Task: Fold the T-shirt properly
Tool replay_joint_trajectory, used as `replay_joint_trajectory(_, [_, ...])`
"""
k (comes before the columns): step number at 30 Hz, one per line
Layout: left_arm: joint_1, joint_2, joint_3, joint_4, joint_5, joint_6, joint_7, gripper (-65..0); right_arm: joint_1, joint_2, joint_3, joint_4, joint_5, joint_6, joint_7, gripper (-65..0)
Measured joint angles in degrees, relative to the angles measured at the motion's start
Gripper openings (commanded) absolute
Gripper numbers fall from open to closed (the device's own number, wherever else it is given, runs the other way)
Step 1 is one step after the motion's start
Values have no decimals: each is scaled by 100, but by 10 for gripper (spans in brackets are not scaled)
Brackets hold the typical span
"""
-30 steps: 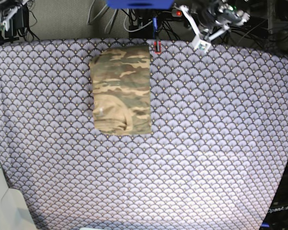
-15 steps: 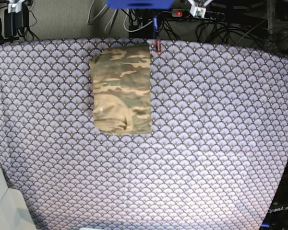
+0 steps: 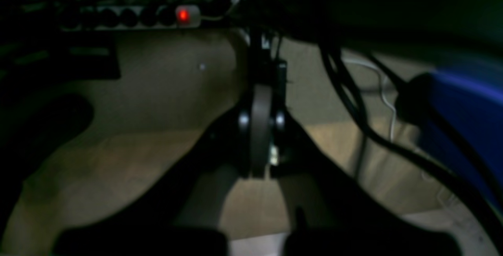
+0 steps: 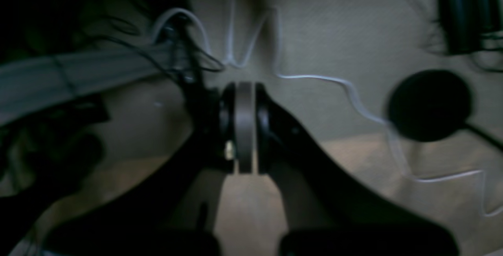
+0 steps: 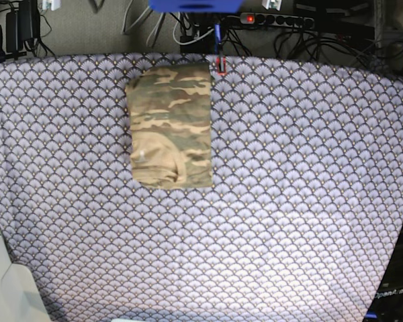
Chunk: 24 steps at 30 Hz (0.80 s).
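The camouflage T-shirt (image 5: 170,126) lies folded into a neat upright rectangle on the purple scallop-patterned tablecloth (image 5: 289,201), at the back left of centre. No gripper touches it. In the base view only small white tips of the arms show at the top edge, the right arm's tip (image 5: 48,4) and the left arm's tip (image 5: 272,3). In the left wrist view my left gripper (image 3: 261,126) has its jaws closed together, holding nothing, above the floor behind the table. In the right wrist view my right gripper (image 4: 244,122) is also closed and empty. Neither wrist view shows the T-shirt.
A power strip with a red light (image 5: 250,18) lies behind the table; it also shows in the left wrist view (image 3: 182,15). Black cables (image 3: 353,103) and a blue object (image 3: 463,103) are near the left gripper. A white cable (image 4: 314,77) and a round black object (image 4: 430,105) lie on the floor.
Both arms have drawn back past the table's far edge and almost out of the top of the base view. The folded T-shirt has not moved.
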Motion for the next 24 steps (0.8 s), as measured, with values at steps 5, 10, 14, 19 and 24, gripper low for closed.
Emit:
replay_joint_trajectory(5, [-872, -39, -4, -1731, 0, -203, -645, -650, 76, -68, -538, -48, -35, 4, -17, -650])
replay_joint_trajectory(10, [-1519, -55, -48, -3213, -20, -1093, -1333, -650, 138, -186, -1060, -404, 2, -629, -13, -650])
replay_joint_trajectory(14, [-1786, -20, -24, -3383, -7, -1224, -1637, -650, 393, -208, -1325, -887, -42, -1683, -37, -650])
replay_joint_trajectory(19, [-2063, -57, -7, -3362, 9, -1196, -1423, -650, 595, -201, -1676, -1056, -22, -2865, 13, -650])
replay_joint_trajectory(24, [-2291, -120, -4, -3370, 33, -1202, -1051, -650, 560, -173, -2006, -1071, -17, -3982, 0, -650])
